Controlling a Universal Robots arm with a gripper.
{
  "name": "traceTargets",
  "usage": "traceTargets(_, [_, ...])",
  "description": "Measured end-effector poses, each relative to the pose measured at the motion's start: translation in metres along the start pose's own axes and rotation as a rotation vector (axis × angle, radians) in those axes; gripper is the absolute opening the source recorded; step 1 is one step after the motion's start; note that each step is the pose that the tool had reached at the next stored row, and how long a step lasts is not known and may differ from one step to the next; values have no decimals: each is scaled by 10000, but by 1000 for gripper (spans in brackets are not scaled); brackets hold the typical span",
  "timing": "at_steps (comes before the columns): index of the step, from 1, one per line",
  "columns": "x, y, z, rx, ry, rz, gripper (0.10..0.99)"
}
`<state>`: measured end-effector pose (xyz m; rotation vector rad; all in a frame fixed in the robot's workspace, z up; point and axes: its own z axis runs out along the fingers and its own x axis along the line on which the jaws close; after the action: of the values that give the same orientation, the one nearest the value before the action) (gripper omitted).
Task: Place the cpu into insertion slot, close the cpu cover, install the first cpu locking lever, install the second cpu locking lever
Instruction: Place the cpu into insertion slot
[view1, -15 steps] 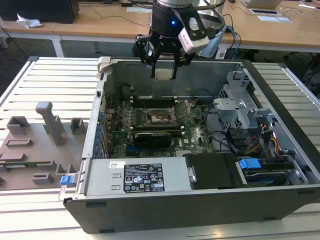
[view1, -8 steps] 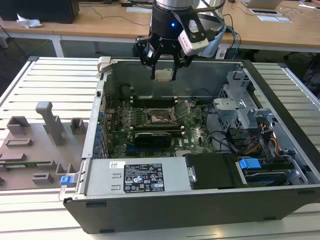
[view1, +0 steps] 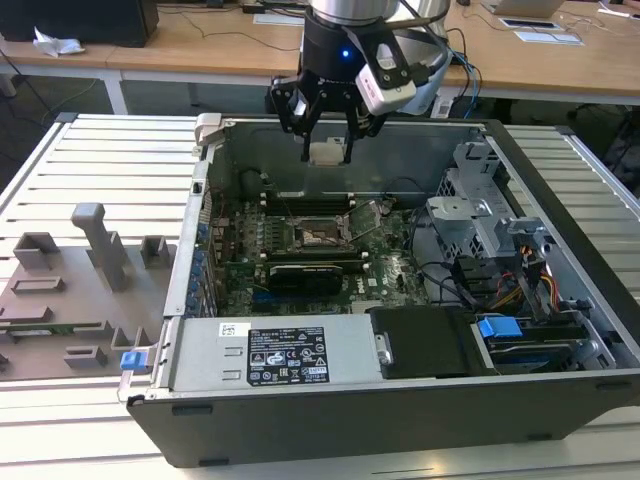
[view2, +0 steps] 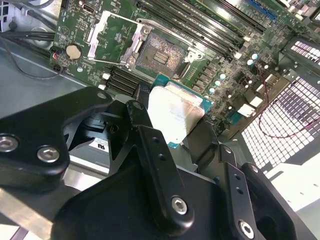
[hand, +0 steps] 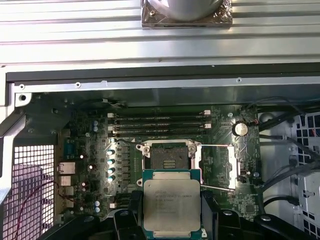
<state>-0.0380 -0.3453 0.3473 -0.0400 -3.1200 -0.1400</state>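
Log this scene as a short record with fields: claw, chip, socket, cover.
claw: shut on the cpu, above the open computer case
cpu: held with metal top showing, not yet in the slot
insertion slot: empty, grid centre exposed
cpu cover: swung open beside the slot

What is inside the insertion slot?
Nothing: the insertion slot's bare contact grid shows. The cpu, gripped by the gripper, hangs apart from it and covers the slot's near rim in the first wrist view.
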Motion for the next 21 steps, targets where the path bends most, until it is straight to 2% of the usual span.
traceTargets(14, [-1, -6, 68, 2, 0, 0, 545])
traceTargets(21, [-3, -12, 132, 2, 0, 0, 545])
